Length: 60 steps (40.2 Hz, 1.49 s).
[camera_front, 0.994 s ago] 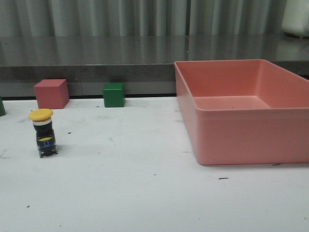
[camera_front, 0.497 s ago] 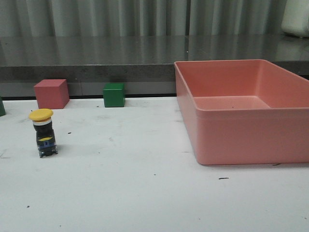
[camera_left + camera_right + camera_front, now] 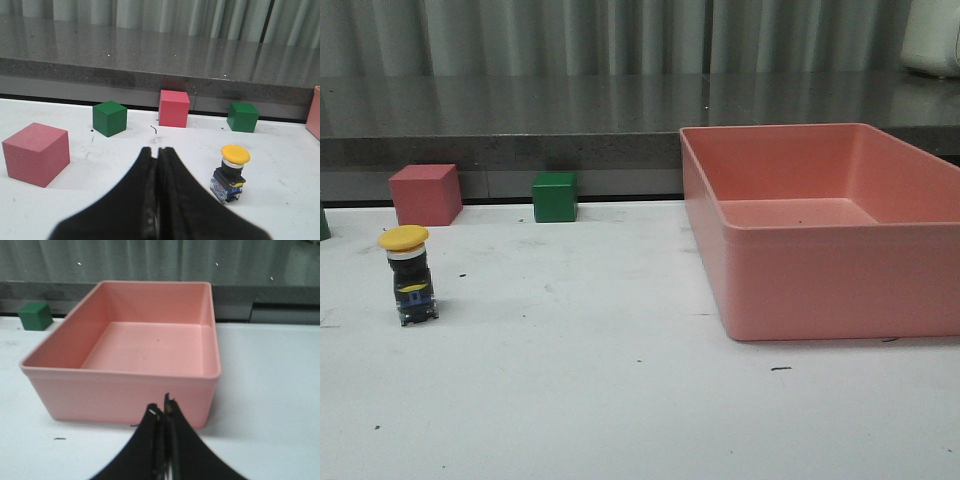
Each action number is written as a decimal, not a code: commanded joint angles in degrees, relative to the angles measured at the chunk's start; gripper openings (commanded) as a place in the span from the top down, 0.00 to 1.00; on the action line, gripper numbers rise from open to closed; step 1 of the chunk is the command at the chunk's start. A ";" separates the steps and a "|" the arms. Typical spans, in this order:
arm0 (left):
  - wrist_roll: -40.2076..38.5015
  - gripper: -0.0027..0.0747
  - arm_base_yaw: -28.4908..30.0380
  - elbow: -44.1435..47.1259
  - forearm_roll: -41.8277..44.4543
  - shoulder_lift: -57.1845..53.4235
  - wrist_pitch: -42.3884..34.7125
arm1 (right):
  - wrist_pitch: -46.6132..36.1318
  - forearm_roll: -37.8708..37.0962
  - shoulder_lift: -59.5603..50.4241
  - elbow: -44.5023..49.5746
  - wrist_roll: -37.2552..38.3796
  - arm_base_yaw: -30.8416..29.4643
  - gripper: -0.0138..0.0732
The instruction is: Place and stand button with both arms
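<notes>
Near to far. Left gripper [image 3: 158, 200] fingers pressed together, nothing between them, hanging above the white table [image 3: 620, 400] with the button just ahead and off to one side. Right gripper [image 3: 163, 445] also pinched closed and empty, aimed at the near wall of the pink bin [image 3: 125, 385]. Neither arm shows in the front view, so both look pulled back from the work area, probably parked clear of the button.

Button [image 3: 408, 276] stands on the table's left side, base block down, yellow cap up, free of any contact. In the left wrist view it leans slightly but looks stable on its base [image 3: 229, 172]. Judged from that, the stand step appears done and the closed, empty fingers fit a finished release.

Pink bin [image 3: 820, 240] sits on the right of the table, well apart from the button, nothing visible inside; it plays no clear part here.

Further back, near the dark ledge: a pink cube [image 3: 424, 194] behind the button, a green cube [image 3: 554, 196] nearer the middle. Left wrist view adds another green cube [image 3: 109, 118] and a bigger-looking pink cube [image 3: 35, 154] further left. All apart from the button, likely distractors.
</notes>
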 commanded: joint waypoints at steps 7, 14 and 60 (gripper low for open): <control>-0.39 0.99 0.14 0.84 -0.43 -1.36 -4.50 | -7.20 0.81 -3.20 6.69 -0.83 -7.79 0.91; -0.39 0.99 0.14 0.84 -0.43 -1.36 -4.50 | -4.90 0.95 -8.81 6.70 -0.83 -9.43 0.91; -0.39 0.99 0.14 0.84 -0.43 -1.26 -4.50 | -5.28 0.95 -9.49 6.70 -0.83 -8.30 0.91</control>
